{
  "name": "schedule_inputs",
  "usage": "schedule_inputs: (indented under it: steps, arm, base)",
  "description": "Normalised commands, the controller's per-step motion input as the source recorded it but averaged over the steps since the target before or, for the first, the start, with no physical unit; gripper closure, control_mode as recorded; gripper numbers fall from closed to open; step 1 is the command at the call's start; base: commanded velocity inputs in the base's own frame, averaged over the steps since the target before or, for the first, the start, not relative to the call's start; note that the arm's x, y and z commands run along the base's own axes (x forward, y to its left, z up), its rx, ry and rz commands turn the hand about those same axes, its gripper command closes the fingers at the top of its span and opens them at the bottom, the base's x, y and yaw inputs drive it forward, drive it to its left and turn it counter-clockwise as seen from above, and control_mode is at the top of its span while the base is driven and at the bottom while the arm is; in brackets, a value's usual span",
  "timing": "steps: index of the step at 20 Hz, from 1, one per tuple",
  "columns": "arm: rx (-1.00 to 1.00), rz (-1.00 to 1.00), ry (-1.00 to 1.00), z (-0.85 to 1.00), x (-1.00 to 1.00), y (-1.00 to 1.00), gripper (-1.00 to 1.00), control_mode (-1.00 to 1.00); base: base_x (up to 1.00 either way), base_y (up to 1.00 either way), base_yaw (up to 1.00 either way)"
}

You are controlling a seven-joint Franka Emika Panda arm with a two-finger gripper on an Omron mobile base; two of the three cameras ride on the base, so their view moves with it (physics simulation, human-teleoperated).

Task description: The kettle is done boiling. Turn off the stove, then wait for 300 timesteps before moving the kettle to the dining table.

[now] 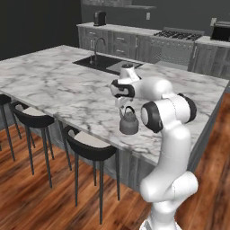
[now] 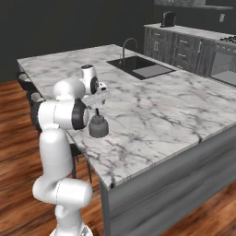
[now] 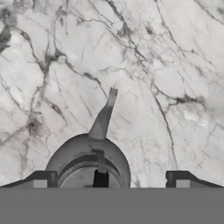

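Gripper hangs wide open, empty, directly above the kettle standing on the dining table.

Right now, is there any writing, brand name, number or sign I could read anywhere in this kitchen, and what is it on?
None: no readable text shows in these views.
The kettle on the dining table has a plain grey body, no label.
The stove knobs are too small to show any markings.
The coffee machine and microwave are dark and too small to show any brand.
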Motion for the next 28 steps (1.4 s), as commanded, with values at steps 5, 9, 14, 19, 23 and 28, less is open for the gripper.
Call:
schedule_inputs:
  steps: [5,9,14,19,23,28]
  arm:
    - [0.0,0.0,0.0,0.26,-0.19,0.0,-1.0,-1.0]
    - [0.0,0.0,0.0,0.35,-0.19,0.0,-1.0,-1.0]
    - [0.0,0.0,0.0,0.45,-0.19,0.0,-1.0,-1.0]
    - [-0.01,-0.01,-0.02,0.28,-0.39,0.0,-1.0,-1.0]
    - [-0.02,-0.03,-0.06,0.18,-0.52,0.0,-1.0,-1.0]
    - [-0.03,-0.03,-0.08,0.2,-0.55,0.01,-1.0,-1.0]
  base:
    - [0.0,0.0,0.0]
    - [0.0,0.0,0.0]
    - [0.0,0.0,0.0]
    - [0.0,0.0,0.0]
    - [0.0,0.0,0.0]
    - [0.0,0.0,0.0]
